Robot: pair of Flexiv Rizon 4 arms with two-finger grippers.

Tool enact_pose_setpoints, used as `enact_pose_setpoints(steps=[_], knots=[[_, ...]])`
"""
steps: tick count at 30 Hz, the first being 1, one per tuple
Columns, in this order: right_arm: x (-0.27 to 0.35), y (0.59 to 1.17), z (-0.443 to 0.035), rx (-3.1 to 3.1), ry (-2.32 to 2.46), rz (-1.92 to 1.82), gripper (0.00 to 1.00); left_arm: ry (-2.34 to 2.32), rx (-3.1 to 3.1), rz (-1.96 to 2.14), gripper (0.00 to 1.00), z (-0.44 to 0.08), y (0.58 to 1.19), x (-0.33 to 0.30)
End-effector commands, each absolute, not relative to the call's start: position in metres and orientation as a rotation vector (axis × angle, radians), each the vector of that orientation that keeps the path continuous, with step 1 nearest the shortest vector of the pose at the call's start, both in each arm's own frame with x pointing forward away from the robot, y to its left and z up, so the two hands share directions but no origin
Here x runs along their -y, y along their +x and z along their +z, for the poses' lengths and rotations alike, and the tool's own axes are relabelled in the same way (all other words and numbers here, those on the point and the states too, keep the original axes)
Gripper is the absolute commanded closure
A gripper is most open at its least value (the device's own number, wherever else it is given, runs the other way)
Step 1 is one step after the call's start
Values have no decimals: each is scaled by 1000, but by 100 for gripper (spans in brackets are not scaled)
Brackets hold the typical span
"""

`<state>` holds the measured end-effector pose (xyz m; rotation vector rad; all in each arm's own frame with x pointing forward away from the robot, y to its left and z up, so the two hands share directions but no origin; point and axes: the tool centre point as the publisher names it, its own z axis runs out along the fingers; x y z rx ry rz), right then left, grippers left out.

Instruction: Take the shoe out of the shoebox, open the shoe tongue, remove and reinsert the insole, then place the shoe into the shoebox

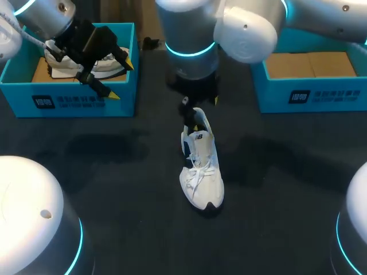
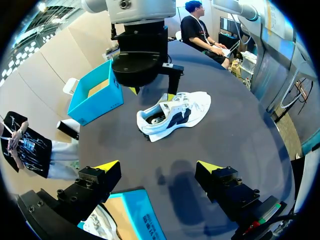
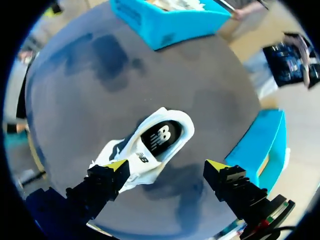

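**Item:** white lace-up trainer with dark blue side panels (image 1: 201,166). It is out of its box and stands upright on its sole on the dark grey tabletop (image 1: 103,183), about mid-table between the two boxes.
- Long axis: heel at the far end, toe towards the near edge, canted slightly.
- Laces run over the tongue.
- The black insole (image 3: 161,136) lies in place inside the collar.

**Right gripper** (image 3: 167,167): my fingers are spread wide and hold nothing. The gripper hangs directly above the trainer's heel end, with the shoe mouth just ahead of the fingertips. One tip overlaps the trainer's side in my wrist view, and I cannot tell whether it touches.

**Left gripper** (image 1: 120,77): my fingers are spread wide and hold nothing. The gripper sits over the bright blue cardboard shoebox on my left (image 1: 86,102), which holds a second white shoe (image 1: 109,62). The trainer lies well ahead of this gripper, across the table.

**Second bright blue shoebox on my right** (image 1: 312,91): its brown cardboard floor is showing.

**Assessment:** the taking-out step looks done, and the insole is next.
- My right arm is by far the nearer.
- The tongue and laces lie toe-ward of my right fingers along the trainer's axis; I judge the coming move to be down into the shoe mouth at the heel, for the insole.
- The open heel below stays within reach for the insole.
- My left arm would have to cross the table to steady the toe.
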<state>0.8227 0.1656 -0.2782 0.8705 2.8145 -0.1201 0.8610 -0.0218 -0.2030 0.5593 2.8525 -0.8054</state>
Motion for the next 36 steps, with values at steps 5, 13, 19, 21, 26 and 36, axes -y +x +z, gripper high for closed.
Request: enact_pose_setpoints(steps=[5,13,19,21,26,36], knots=[[-173,823,-278,-2847,552,-217,0,559,-2854,-801,0,-202,860,21],[-179,826,-281,-2867,495,-215,0,559,-2854,-801,0,-202,860,21],[-183,839,-292,-2940,410,-146,0,559,-2854,-801,0,-202,860,21],[-180,845,-297,-2953,394,-126,0,559,-2854,-801,0,-202,860,21],[-173,858,-307,-2957,308,-106,0,559,-2854,-801,0,-202,860,21],[-173,882,-326,-2932,196,-104,0,559,-2854,-801,0,-202,860,21]])
